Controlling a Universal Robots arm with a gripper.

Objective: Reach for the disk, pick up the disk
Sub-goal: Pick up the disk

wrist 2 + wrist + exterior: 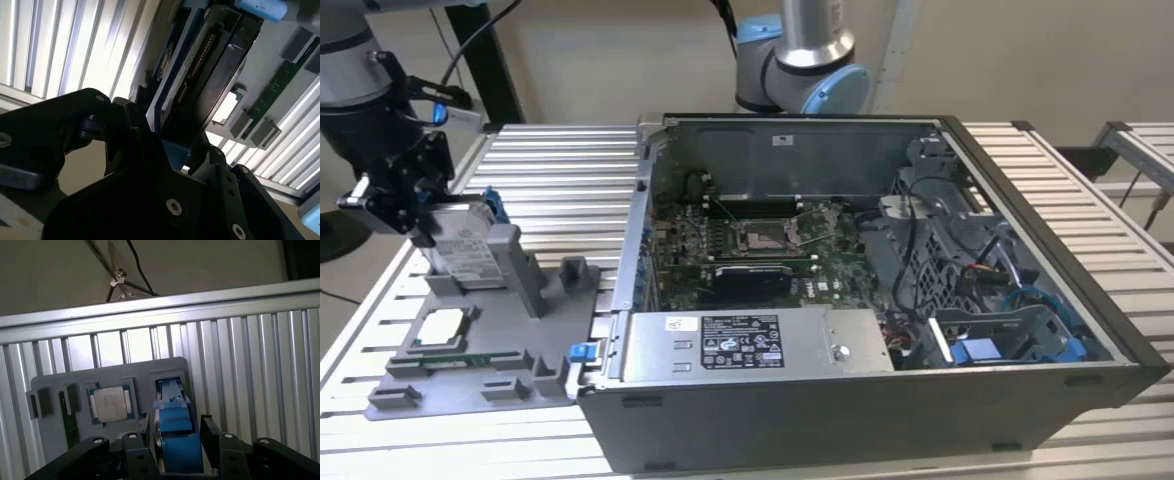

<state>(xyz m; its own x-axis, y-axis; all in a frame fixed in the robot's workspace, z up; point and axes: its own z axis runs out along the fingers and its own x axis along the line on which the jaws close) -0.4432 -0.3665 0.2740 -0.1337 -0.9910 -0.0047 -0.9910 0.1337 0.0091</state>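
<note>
The disk (pixel 464 250), silver-grey with a white label and a blue bracket, stands on edge in the grey holder (pixel 520 330) at the exterior view's left. My gripper (pixel 438 215) comes down over its top end, with a finger on either flat side. In both wrist views the black fingers stand apart around the disk (pixel 175 440) (pixel 200 65), so the gripper (pixel 175 435) (pixel 170 145) is open. The disk's lower end still sits at the holder's slot.
A square CPU chip (pixel 111 404) and a memory stick (pixel 67 422) lie in the holder's pockets beside the disk. An open computer case (pixel 881 280) stands to the exterior view's right. A second arm's base (pixel 801 60) rises behind it. The table is slatted aluminium (pixel 547 170).
</note>
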